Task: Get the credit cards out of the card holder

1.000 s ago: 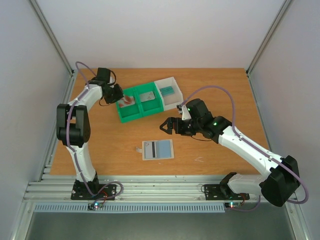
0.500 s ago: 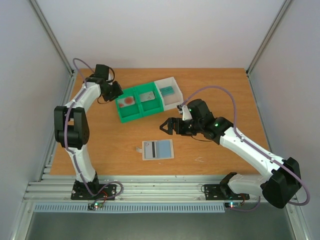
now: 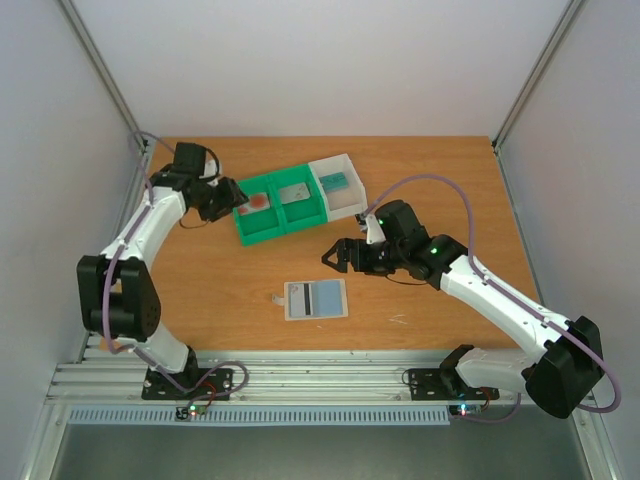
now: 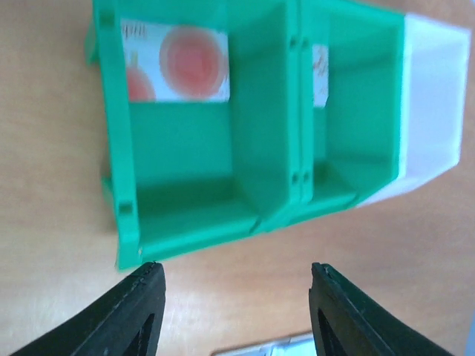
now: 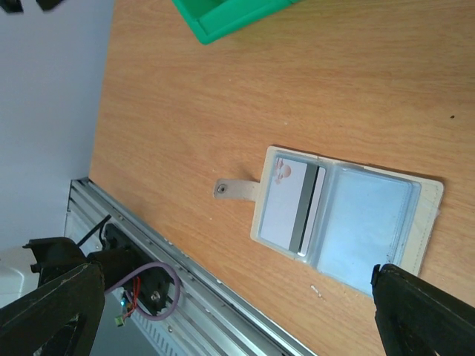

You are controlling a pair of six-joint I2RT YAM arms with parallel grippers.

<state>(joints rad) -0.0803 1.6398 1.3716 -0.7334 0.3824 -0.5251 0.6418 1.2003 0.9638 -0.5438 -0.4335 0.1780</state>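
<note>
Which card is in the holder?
The striped card, in the holder's tab-side pocket. The others lie in the green tray and white tray.

A green tray [image 3: 272,233] with two compartments sits toward the far side of the wooden bench [image 3: 200,280], a white tray [image 3: 350,207] touching its right end.

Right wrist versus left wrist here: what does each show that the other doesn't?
Only right wrist: the card holder lying open on the table, a striped card in one pocket, and the rail at the table's edge.
Only left wrist: the green tray's inside, a red-circle card in one compartment, another card in the next, and the white tray beside it.
Both: table, part of the green tray, and open fingers of the right gripper and left gripper. A pale sliver at the left view's bottom edge cannot be identified.
</note>
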